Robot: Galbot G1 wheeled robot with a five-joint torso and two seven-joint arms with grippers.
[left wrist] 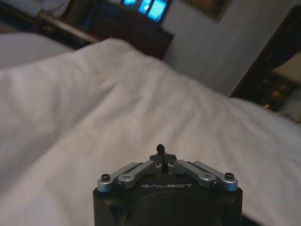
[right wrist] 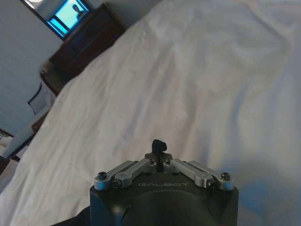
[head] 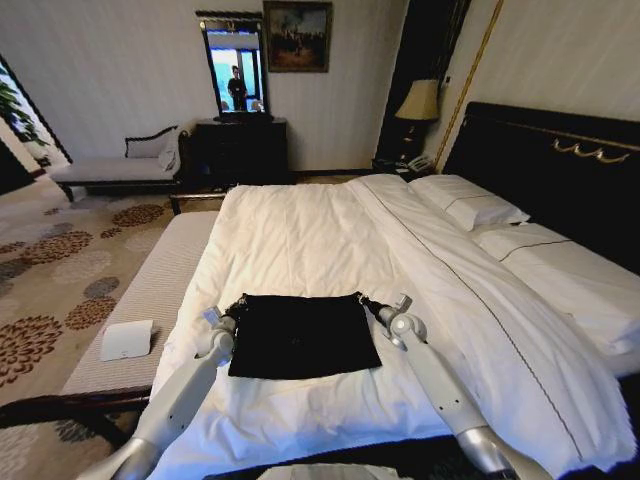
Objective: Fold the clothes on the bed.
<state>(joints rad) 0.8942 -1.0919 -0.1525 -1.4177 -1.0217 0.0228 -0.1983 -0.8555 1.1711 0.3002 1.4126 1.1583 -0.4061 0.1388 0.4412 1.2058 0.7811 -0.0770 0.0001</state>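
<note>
The black T-shirt (head: 303, 335) lies flat, as a near rectangle, on the white duvet at the foot part of the bed (head: 300, 240), with the left end effector (head: 234, 307) at its far left corner and the right end effector (head: 366, 299) at its far right corner. In the wrist views both end effectors have their fingers pressed together, and each seems to pinch that corner of the cloth. I judge the fabric light, soft and limp, so corners are the good places to hold, and the duvet beyond its far edge gives wide open room, while the pillows (head: 470, 200) are well apart

A dark dresser (head: 241, 150) with a mirror (head: 236, 70) is set against the pale wall, a patterned carpet (head: 55, 270) laid below.
</note>
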